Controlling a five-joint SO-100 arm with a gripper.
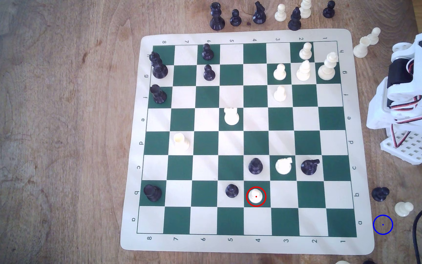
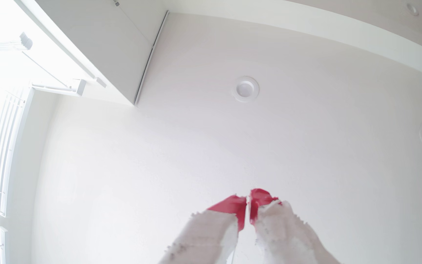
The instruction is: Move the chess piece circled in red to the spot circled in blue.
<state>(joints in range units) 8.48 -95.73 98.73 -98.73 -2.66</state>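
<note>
Reaching for the white pawn [image 1: 255, 196] is the step in hand, I think, and nothing is being held yet. Going left to right in the exterior view: a black pawn [image 1: 231, 190] is standing just beside the white pawn on its left side, so the pincer should be coming straight down from above and not bumping that one. Another black pawn [image 1: 255, 166] is sitting on the square just above it, so the grip should be staying low and snug on the little neck. The white pawn is sitting in the red ring on a green square, in the lower middle of the frame. The blue spot [image 1: 382, 224] is waiting on the bare tabletop [image 1: 52, 127] at the lower right, just off the chess mat [image 1: 245, 245]. The arm [image 1: 413, 101] is folded at the right edge, well apart from the pawn. In the wrist view the pincer [image 2: 249, 203] is pointing up at the ceiling [image 2: 281, 152], its red tips nearly touching, holding nothing.
</note>
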